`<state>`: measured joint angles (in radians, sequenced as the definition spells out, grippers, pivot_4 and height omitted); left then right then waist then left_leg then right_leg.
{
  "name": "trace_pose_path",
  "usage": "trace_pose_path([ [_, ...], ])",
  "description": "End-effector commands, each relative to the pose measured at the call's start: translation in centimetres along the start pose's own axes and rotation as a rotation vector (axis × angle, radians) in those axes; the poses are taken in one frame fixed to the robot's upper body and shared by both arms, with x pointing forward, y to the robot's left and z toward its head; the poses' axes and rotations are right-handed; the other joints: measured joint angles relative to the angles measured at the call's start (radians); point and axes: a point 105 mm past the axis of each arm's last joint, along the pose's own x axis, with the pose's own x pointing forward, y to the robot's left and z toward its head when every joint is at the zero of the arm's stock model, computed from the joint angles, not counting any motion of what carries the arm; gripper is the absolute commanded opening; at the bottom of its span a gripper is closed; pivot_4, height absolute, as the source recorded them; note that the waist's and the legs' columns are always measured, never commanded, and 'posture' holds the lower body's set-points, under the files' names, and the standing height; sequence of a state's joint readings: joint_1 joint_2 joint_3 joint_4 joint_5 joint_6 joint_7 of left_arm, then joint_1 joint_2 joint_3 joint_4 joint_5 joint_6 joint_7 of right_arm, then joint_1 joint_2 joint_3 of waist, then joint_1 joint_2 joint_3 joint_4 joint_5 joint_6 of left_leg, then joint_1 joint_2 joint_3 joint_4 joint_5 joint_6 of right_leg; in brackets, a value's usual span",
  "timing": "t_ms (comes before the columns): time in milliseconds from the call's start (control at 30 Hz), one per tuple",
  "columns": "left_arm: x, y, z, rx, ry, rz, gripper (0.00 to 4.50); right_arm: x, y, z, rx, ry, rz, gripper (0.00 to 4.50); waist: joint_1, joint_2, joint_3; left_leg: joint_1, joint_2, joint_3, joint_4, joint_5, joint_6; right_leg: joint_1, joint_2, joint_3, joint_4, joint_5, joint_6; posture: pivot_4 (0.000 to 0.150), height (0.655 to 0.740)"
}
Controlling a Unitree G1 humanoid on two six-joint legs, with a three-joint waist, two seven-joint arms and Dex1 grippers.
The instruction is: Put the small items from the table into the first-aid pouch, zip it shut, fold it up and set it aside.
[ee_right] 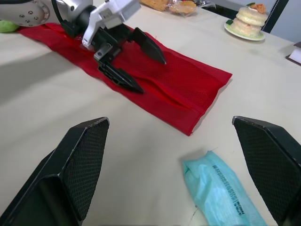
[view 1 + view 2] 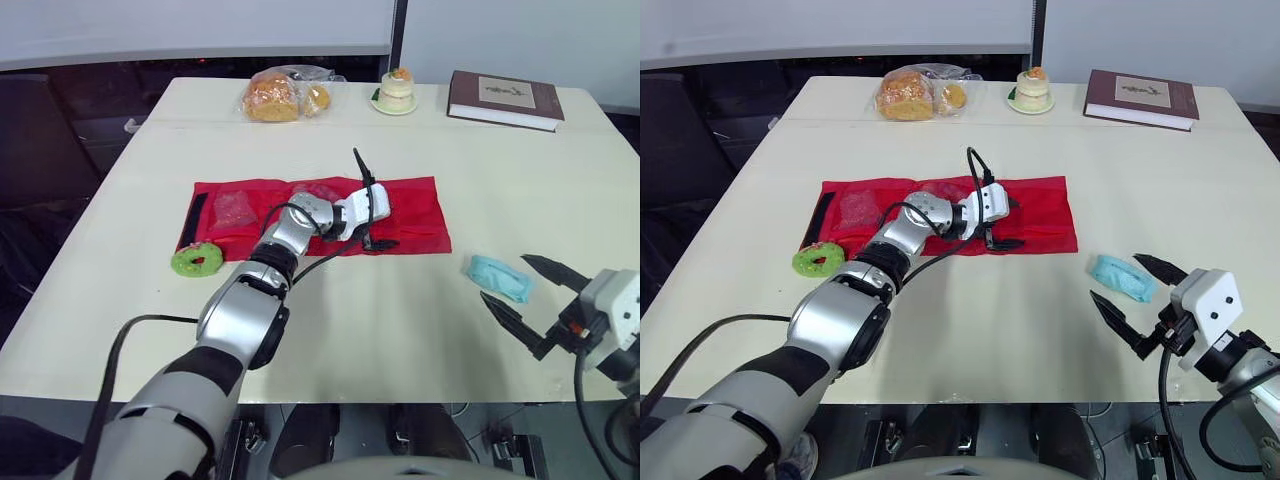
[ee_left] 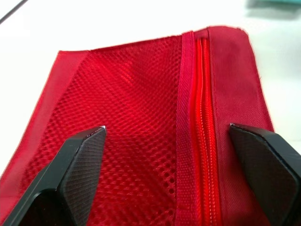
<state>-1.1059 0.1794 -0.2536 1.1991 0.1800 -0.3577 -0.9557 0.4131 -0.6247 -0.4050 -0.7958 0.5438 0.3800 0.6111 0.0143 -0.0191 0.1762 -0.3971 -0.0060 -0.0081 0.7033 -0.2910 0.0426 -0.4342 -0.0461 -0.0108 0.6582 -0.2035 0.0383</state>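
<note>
Tabletop, smooth and cream-coloured, carries a long red fabric first-aid pouch spread flat and unfolded across its middle. Its panels are open-weave mesh pockets, with a red zipper running beside a strip of plain woven cloth. A paler square shows through the mesh near the pouch's left end; what it is cannot be told. The left gripper rests over the pouch's right part, jaws spread and gripping nothing. The right gripper hovers at the near right edge, fingers wide apart and empty. A soft teal packet lies on the table just beyond its fingertips, apart from the pouch. A green fuzzy ring sits by the pouch's near left corner.
</note>
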Motion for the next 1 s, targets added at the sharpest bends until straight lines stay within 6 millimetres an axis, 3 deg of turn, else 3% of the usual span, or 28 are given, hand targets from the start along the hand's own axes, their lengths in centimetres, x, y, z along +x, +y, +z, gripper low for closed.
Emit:
trace_pose_path([
  [33,0.3,0.9,1.3,0.051,-0.010,0.027,3.73,0.1,0.3,1.0,-0.036,-0.029,-0.003,4.50,0.001,0.000,0.000,0.000,0.000,0.000,0.000,0.000,0.000,0.000,0.000,0.000,0.000,0.000,0.000,0.150,0.7289],
  [67,0.3,0.9,1.4,0.046,-0.013,0.028,3.50,0.1,0.3,1.0,-0.037,-0.028,-0.005,4.50,0.001,0.000,0.000,0.000,0.000,0.000,0.000,0.000,0.000,0.000,0.000,0.000,0.000,0.000,0.000,0.150,0.7289],
  [133,0.3,0.9,1.4,0.040,-0.017,0.026,2.32,0.0,0.2,1.0,-0.040,-0.028,-0.010,4.50,0.000,0.000,0.000,0.000,0.000,0.000,0.000,0.000,0.000,0.000,0.000,0.000,0.000,0.000,0.000,0.150,0.7289],
  [267,0.4,0.9,1.6,0.029,-0.027,0.025,0.43,-0.1,0.1,1.1,-0.035,-0.037,-0.003,4.50,0.000,0.000,0.000,0.000,0.000,0.000,0.000,0.000,0.000,0.000,0.000,0.000,0.000,0.000,0.000,0.150,0.7289],
  [300,0.4,0.9,1.7,0.025,-0.032,0.025,0.15,-0.2,0.1,1.1,-0.035,-0.037,-0.003,4.50,0.000,0.000,0.000,0.000,0.000,0.000,0.000,0.000,0.000,0.000,0.000,0.000,0.000,0.000,0.000,0.150,0.7289],
  [400,0.4,0.9,1.8,0.025,-0.040,0.023,0.15,-0.3,-0.3,0.7,-0.019,-0.027,-0.009,4.50,0.000,0.000,0.000,0.000,0.000,0.000,0.000,0.000,0.000,0.000,0.000,0.000,0.000,0.000,0.000,0.150,0.7289],
  [500,0.5,0.7,2.6,0.022,-0.077,0.001,0.15,-0.6,-1.8,-1.7,0.005,0.090,-0.026,4.50,0.000,0.000,0.000,0.000,0.000,0.000,0.000,0.000,0.000,0.000,0.000,0.000,0.000,0.000,0.000,0.150,0.7289],
  [633,0.5,0.7,3.1,0.027,-0.097,-0.013,0.15,-0.9,-3.9,-5.1,-0.117,0.313,0.025,4.50,0.000,0.000,0.000,0.000,-0.001,0.001,0.000,0.000,0.001,0.000,-0.001,0.000,0.000,0.000,0.000,0.150,0.7289],
  [767,0.6,0.6,3.5,0.030,-0.112,-0.023,0.15,0.1,-5.5,-5.9,-0.123,0.331,0.058,4.50,0.000,0.000,0.000,0.000,-0.001,0.001,0.000,0.000,0.001,0.000,-0.001,0.001,0.000,0.000,0.000,0.150,0.7289],
  [1000,0.9,0.4,4.0,0.033,-0.129,-0.027,0.15,2.5,-6.5,-7.2,-0.115,0.361,0.181,4.50,0.002,0.000,0.000,0.000,-0.001,0.001,0.000,0.000,0.001,0.000,-0.001,0.000,0.000,0.000,0.000,0.150,0.7289],
])
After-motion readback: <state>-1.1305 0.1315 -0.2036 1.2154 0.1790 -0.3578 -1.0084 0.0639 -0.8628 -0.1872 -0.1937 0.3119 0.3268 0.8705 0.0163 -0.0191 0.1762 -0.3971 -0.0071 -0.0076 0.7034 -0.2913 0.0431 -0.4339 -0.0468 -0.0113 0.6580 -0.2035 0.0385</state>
